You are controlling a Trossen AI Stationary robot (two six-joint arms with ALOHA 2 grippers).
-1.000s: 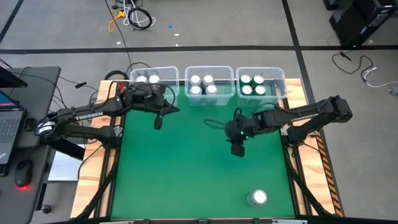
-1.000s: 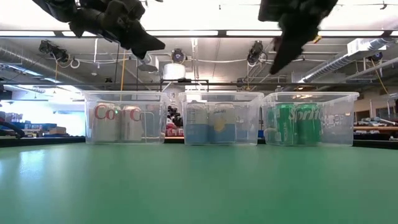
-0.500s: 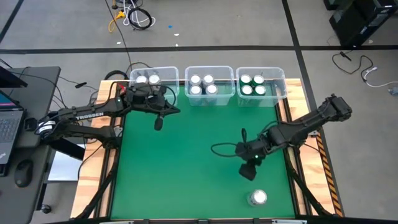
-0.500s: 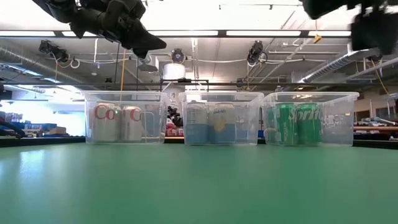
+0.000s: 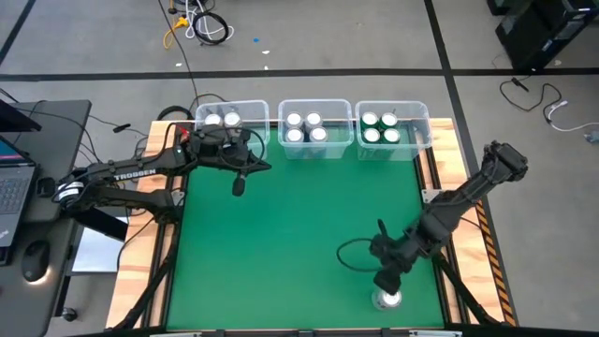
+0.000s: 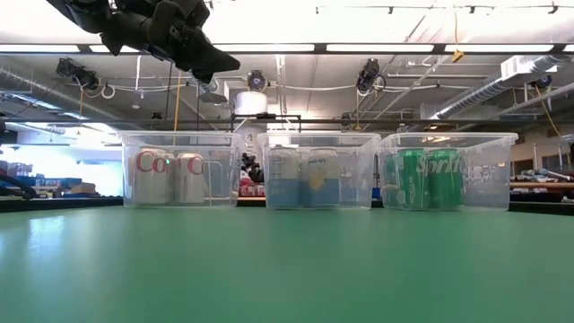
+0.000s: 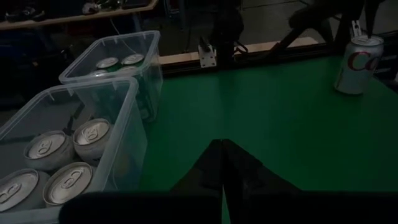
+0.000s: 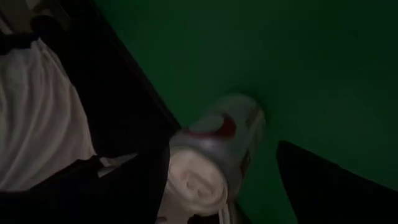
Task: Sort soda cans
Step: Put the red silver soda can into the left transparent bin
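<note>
One silver soda can with red lettering (image 5: 387, 300) stands upright on the green mat near the table's near edge, right of the middle; it also shows in the left wrist view (image 7: 357, 62). My right gripper (image 5: 386, 279) hangs just above it, pointing steeply down and open. In its wrist view the can (image 8: 217, 149) lies between the two dark fingers right up against the left one, with space only on the right. My left gripper (image 5: 239, 183) is shut with nothing in it, raised beside the left bin (image 5: 231, 117).
Three clear bins line the far edge. The left bin holds two silver cans, the middle bin (image 5: 315, 126) several silver ones, and the right bin (image 5: 391, 126) several green ones. Bare green mat (image 5: 281, 243) lies between the bins and the lone can.
My right gripper has swung from in front of the right bin toward the table's near edge, rolling its wrist, and now hangs over the lone can. It has left the low view. My left gripper kept still.
</note>
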